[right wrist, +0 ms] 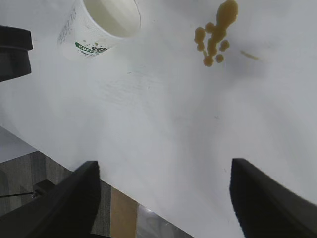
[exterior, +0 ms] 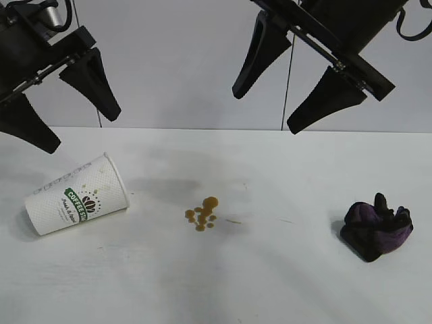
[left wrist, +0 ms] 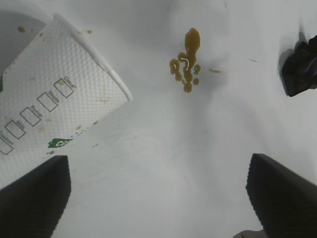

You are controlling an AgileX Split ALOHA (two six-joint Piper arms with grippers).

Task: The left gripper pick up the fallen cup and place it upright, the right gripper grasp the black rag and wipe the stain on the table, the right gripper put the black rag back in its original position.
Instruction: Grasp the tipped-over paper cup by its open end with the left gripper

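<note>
The white paper cup [exterior: 75,194] with the green coffee logo lies on its side at the left of the table [exterior: 270,283], its mouth toward the middle. My left gripper [exterior: 82,129] hangs open just above and behind it; in the left wrist view the cup [left wrist: 54,94] lies beyond one finger, outside the wide gap [left wrist: 158,158]. The amber stain [exterior: 202,213] is a cluster of drops at the centre. The black and purple rag [exterior: 376,226] sits bunched at the right. My right gripper [exterior: 265,112] hovers open and high, behind the stain, holding nothing.
The right wrist view shows the cup's open mouth [right wrist: 111,15], the stain [right wrist: 215,34] and the table's edge [right wrist: 148,201] with floor beyond it. Bare white tabletop lies between cup, stain and rag. A grey wall stands behind the table.
</note>
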